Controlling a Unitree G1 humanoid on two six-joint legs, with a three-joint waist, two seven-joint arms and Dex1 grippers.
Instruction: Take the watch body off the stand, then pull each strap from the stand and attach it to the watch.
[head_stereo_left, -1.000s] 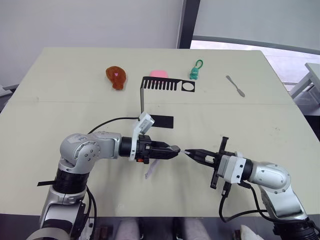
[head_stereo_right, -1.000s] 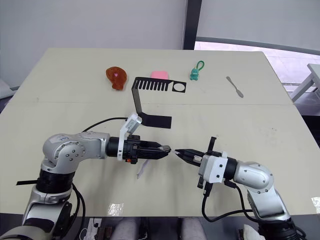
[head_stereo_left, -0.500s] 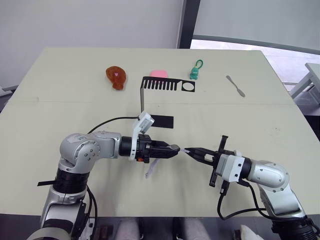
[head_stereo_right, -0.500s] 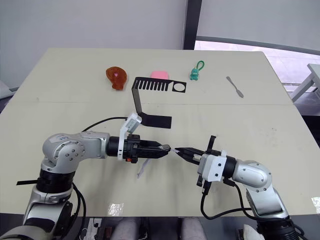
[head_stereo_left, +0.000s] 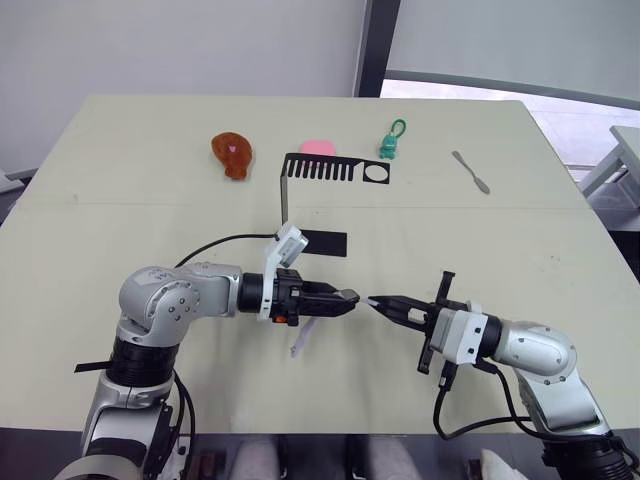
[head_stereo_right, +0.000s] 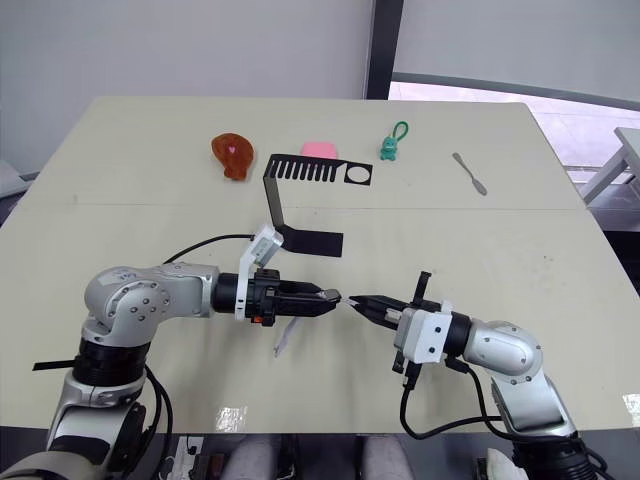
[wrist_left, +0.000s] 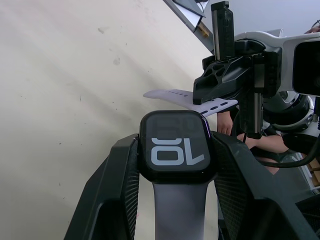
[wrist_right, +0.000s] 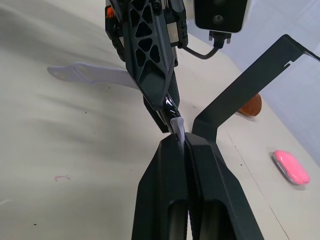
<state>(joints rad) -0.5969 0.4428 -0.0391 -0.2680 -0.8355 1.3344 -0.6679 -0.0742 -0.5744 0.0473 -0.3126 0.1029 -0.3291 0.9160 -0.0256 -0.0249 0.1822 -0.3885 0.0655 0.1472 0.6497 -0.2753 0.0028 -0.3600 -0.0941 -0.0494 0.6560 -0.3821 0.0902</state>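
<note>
Right pincer (wrist_right: 182, 131) hides its strap (wrist_right: 176, 123) – tip only

In the left wrist view, the left gripper (wrist_left: 175, 170) clamps the watch body (wrist_left: 174, 152), one grey strap (wrist_left: 180, 220) already trailing from it, while the right gripper (wrist_left: 222, 90) holds the second strap (wrist_left: 172, 95) just beyond the case.

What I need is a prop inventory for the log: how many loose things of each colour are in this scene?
Black: 2, stand, watch body
Lavender: 2, fitted strap, free strap
Brown: 1, toy
Pink: 1, object
Green: 1, keychain figure
Grey: 1, metal tool
Total: 8
</note>
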